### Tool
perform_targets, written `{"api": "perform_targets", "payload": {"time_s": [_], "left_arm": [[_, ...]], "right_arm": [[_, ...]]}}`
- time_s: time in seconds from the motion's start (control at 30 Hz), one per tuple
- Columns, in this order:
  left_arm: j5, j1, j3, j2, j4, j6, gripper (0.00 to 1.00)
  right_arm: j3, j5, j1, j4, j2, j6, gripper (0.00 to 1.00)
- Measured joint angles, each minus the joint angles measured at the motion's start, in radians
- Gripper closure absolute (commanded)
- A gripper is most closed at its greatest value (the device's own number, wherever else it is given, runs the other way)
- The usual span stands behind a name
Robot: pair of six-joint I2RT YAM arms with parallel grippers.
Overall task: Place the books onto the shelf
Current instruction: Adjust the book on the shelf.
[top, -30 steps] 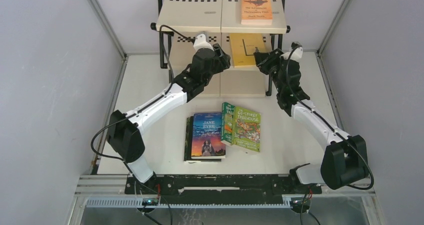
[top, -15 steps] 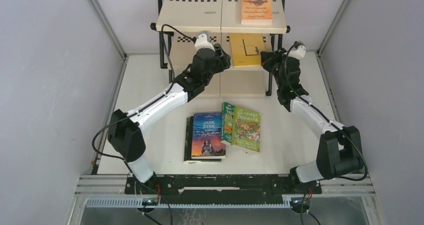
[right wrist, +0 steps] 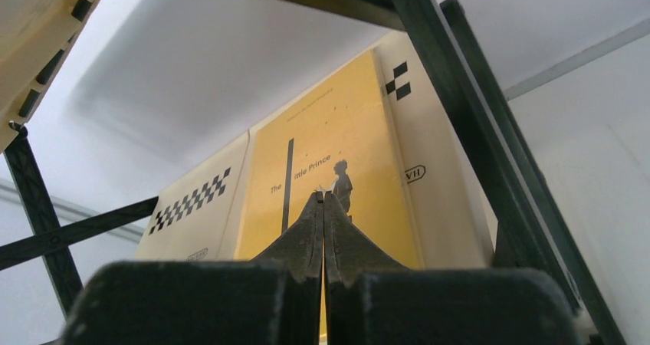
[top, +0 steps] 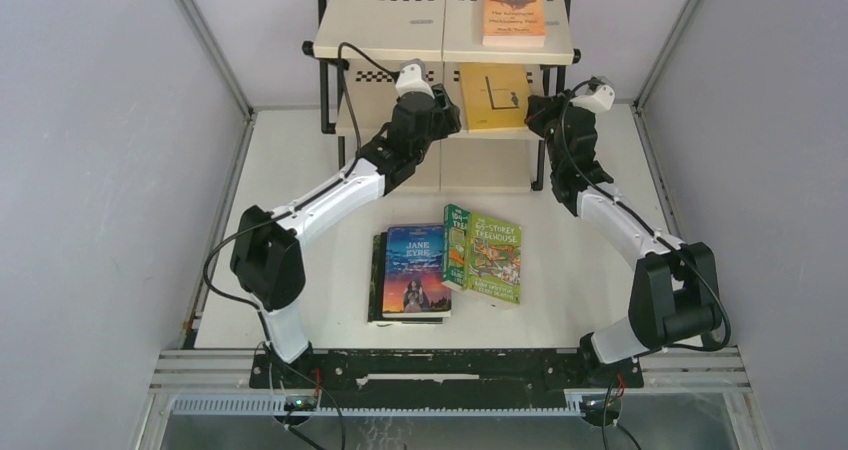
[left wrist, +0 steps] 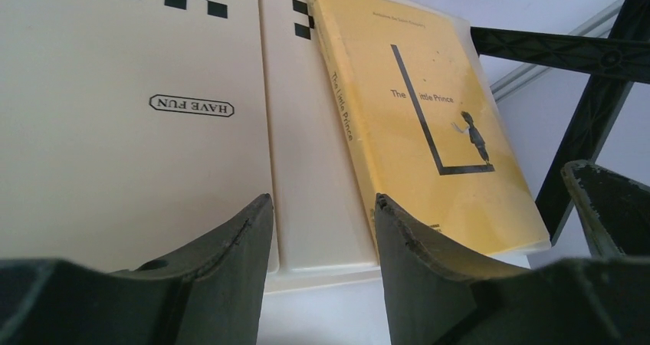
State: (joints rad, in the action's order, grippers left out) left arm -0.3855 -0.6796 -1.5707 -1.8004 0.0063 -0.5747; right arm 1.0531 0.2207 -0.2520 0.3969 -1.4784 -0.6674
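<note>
A yellow book [top: 494, 96] lies flat on the middle tier of the shelf [top: 390, 20], its cover up [left wrist: 429, 123]. A small orange book [top: 513, 15] rests on the top tier. My right gripper [top: 535, 113] is shut with nothing in it, its tips [right wrist: 323, 195] pointing at the yellow cover [right wrist: 360, 130] from the book's right. My left gripper [left wrist: 322, 207] stands open and empty at the tier's front edge, just left of the yellow book. On the table lie the blue "Jane Eyre" [top: 415, 270] atop a dark book [top: 375, 275], and two green books [top: 493, 258].
The shelf's black frame posts [right wrist: 475, 123] run close beside my right gripper, and a diagonal brace [left wrist: 590, 107] stands right of the yellow book. Grey walls enclose the table [top: 290, 160] on both sides.
My right gripper has closed empty and drawn back to the right of the yellow book, which sits about as before on the tier. The left arm has edged toward the shelf.
</note>
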Motion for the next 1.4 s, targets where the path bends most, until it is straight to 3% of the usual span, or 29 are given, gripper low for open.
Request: {"api": "perform_targets", "payload": {"time_s": [0.4,1.07,1.4], "left_arm": [[0.031,0.002,-0.093,-0.072,0.002,0.037,0.44],[0.059,0.002,-0.105,-0.083,0.07,0.079,0.44],[0.068,0.002,-0.134,-0.117,0.089,0.079,0.44]], "right_arm": [[0.055,0.106,-0.01,-0.061,-0.041,0.033,1.0],[0.074,0.293,-0.051,-0.162,-0.072,0.038,1.0],[0.074,0.282,-0.044,-0.18,-0.074,0.034,1.0]]}}
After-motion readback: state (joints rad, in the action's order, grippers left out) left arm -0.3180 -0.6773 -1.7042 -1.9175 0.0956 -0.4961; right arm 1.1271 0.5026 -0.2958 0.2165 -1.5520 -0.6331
